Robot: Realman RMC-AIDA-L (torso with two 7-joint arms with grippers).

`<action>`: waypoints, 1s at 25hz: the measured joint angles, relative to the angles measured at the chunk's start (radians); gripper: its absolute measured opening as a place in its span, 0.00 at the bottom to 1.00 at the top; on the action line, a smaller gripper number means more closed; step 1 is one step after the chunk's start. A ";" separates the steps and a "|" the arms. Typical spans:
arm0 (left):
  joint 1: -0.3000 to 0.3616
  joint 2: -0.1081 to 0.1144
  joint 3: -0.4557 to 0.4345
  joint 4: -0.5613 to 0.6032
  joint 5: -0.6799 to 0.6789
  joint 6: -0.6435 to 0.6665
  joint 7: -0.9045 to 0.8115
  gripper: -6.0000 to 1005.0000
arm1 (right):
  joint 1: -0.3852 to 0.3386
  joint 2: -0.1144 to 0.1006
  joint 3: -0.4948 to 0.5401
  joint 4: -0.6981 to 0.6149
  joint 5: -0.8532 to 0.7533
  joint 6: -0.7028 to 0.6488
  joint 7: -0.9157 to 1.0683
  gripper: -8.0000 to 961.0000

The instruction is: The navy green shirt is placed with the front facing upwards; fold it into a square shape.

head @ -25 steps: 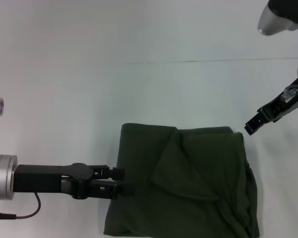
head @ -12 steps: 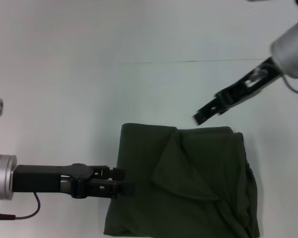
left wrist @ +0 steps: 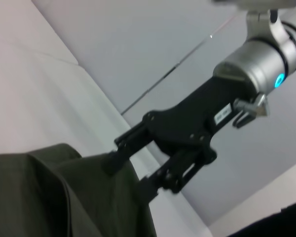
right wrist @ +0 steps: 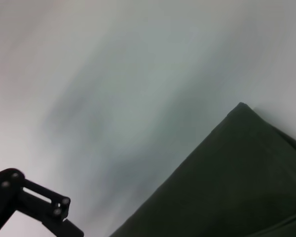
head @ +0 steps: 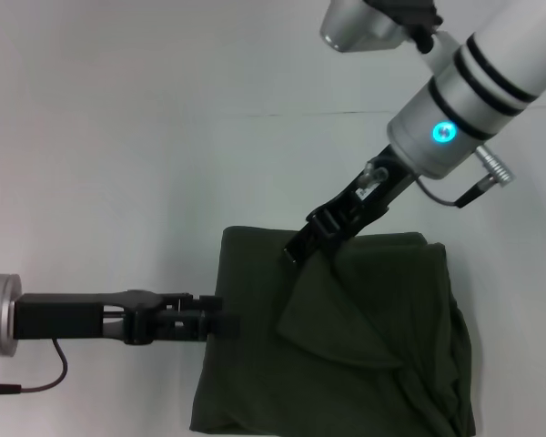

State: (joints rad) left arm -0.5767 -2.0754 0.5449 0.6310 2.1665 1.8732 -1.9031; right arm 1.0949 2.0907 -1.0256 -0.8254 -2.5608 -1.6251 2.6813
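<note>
- One white table (head: 118, 137) fills the scene, with one navy green shirt (head: 364, 346) lying on the near part of it, right of centre in the head view. The shirt is the landmark for everything below.
- The shirt is already folded into a rough block of plain dark cloth. No print or collar shows. Its left edge is fairly straight, while a loose diagonal flap crosses the top layer and wrinkles bunch along the right edge.
- One left gripper (head: 226, 325) reaches in flat from the left and meets the shirt's left edge about halfway down. It sits almost where it was a second ago, pulled back only slightly. Its fingers are spread.
- One right gripper (head: 298, 253) is now at the shirt's far edge, left of that edge's middle, its tip at the top of the diagonal flap. A second ago it hung off the shirt's far right corner, well clear of the cloth; it has swung across since then.
- In the left wrist view the right gripper (left wrist: 133, 168) shows two dark fingers parted widely, straddling the raised cloth edge. A firm grip is not evident.
- Judged from this, the fold is largely made, and the right arm looks set to take the flap and tidy the block into a square.
</note>
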 joint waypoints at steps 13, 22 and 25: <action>-0.009 0.002 -0.034 -0.002 -0.023 -0.004 -0.040 0.93 | 0.076 0.008 -0.207 0.092 -0.002 0.092 0.134 0.80; -0.012 0.002 -0.034 -0.002 -0.025 -0.004 -0.043 0.93 | 0.144 0.019 -0.276 0.216 0.015 0.191 0.180 0.80; -0.012 0.001 -0.033 -0.002 -0.025 -0.005 -0.043 0.93 | 0.158 0.020 -0.288 0.255 0.028 0.216 0.188 0.80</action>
State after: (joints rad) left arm -0.5890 -2.0739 0.5122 0.6289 2.1414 1.8679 -1.9459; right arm 1.2525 2.1105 -1.3137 -0.5707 -2.5332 -1.4092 2.8694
